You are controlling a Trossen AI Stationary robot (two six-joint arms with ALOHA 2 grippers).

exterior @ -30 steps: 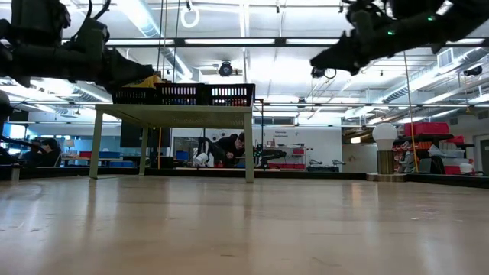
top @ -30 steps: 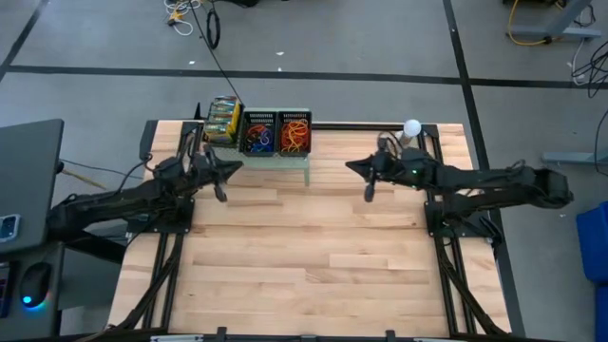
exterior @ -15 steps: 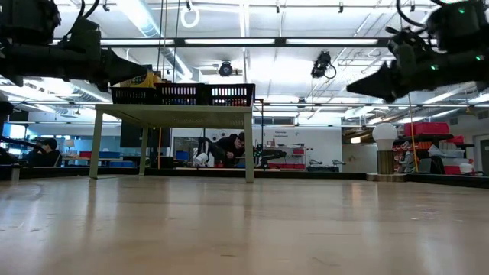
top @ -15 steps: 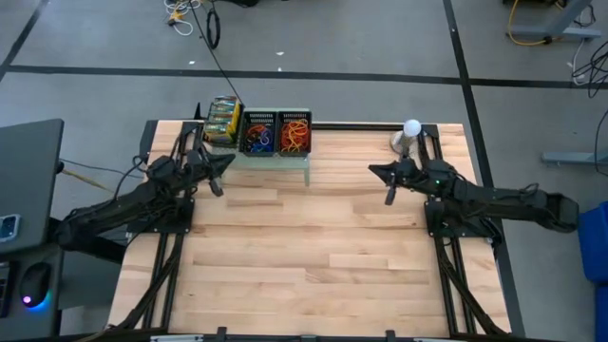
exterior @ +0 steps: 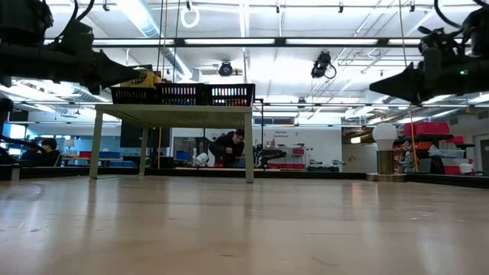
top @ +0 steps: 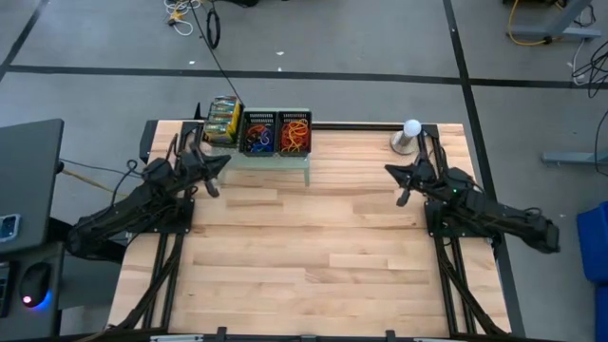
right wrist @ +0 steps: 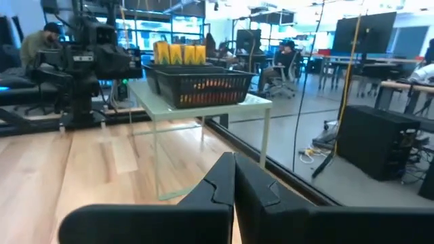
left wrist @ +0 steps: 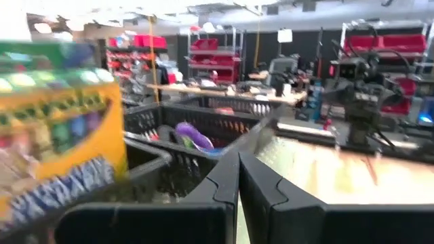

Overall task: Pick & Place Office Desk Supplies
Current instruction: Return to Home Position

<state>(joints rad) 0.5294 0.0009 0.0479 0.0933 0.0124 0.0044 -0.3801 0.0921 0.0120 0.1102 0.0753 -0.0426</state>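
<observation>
On the pale-green shelf at the table's far left stand three black mesh trays. One holds orange rubber bands, the middle one mixed-colour bands, and the left one green-and-yellow packets. My left gripper is shut and holds nothing; it hovers level just beside the shelf's near left corner, close to the packets. My right gripper is also shut on nothing, in the air at the table's far right, pointing level toward the shelf.
A white bulb-shaped lamp stands at the far right corner, behind my right gripper. The wooden table stretches wide in front of the shelf. People sit at desks in the room beyond.
My right gripper has drawn back toward the table's right edge and sunk lower, levelling out, still shut. My left gripper has pulled back slightly toward the left edge and swung a little toward the far side, still shut. The trays and shelf have not moved.
</observation>
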